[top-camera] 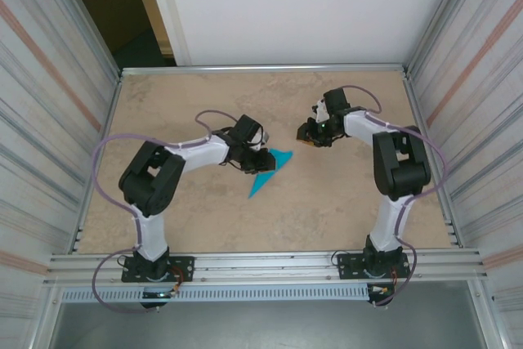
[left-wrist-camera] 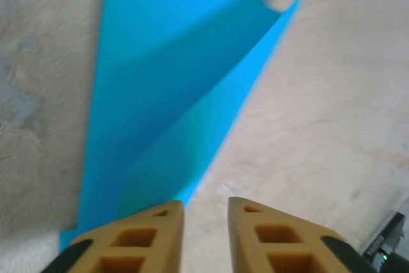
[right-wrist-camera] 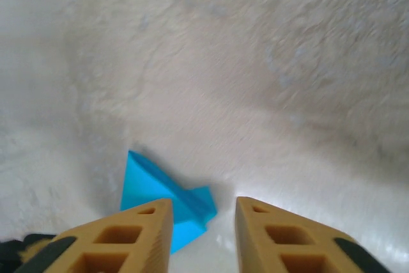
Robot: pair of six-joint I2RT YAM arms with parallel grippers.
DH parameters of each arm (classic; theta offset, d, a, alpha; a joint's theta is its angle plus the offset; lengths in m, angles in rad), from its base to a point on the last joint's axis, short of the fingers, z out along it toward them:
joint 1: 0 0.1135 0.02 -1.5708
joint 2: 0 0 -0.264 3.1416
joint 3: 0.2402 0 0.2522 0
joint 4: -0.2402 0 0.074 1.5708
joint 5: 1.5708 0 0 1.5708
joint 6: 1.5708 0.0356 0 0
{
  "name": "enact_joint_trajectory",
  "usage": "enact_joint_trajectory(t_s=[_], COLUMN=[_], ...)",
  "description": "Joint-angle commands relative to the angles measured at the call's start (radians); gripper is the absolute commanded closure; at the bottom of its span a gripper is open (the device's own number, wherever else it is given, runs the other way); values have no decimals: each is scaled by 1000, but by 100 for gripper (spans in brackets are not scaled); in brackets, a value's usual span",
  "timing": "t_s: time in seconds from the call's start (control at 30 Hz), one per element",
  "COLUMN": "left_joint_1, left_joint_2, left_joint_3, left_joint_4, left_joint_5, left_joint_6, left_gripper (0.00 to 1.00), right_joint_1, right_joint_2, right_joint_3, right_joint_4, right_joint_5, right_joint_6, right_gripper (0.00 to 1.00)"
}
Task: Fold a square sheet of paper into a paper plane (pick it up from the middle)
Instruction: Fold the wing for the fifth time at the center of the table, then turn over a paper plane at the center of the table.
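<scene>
The turquoise-blue sheet of paper lies on the table as a creased, pointed paper plane (top-camera: pixel 267 171), its sharp tip toward the near edge. My left gripper (top-camera: pixel 263 158) sits at its left rear corner, jaws apart with nothing between them. In the left wrist view the plane (left-wrist-camera: pixel 166 94) spreads ahead and to the left of the left gripper (left-wrist-camera: pixel 206 204), whose left finger overlaps the paper's edge. My right gripper (top-camera: pixel 304 138) hovers apart from the plane, up and to its right, also open. In the right wrist view the plane (right-wrist-camera: pixel 160 190) lies beyond the right gripper (right-wrist-camera: pixel 203 201).
The beige stone-patterned table (top-camera: pixel 343 202) is boxed in by corrugated walls on the left (top-camera: pixel 49 120) and right (top-camera: pixel 482 79). A metal rail (top-camera: pixel 270 263) with both arm bases runs along the near edge.
</scene>
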Motion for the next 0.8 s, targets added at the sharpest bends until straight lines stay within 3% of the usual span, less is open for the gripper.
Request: enact_joint_trajectory(t_s=[0.0,0.2,0.4,0.57,0.77], left_joint_1=[36,148,261,309,330], left_joint_2=[-153,-337,-482,-550,-560], left_joint_3=[-7,-159,-307,-371,-400], left_joint_4=[14,-15,-45,-57,-61], left_joint_5=[14,-67,-164,-219,-224], left_joint_6=[-17,-4,25,60,87], left_gripper=[62,41,21,12,9], right_joint_1=[41,184,337,427,463], right_joint_2=[-115,-192,-164,-78,15], right_joint_3=[-52,-73,-46,23,100], right_joint_4=[-24,-92,-114,-156,-258], right_joint_5=[94,275,393,481,551], right_joint_6=[40,116,332,493,630], right_gripper=[63,49,36,33,36])
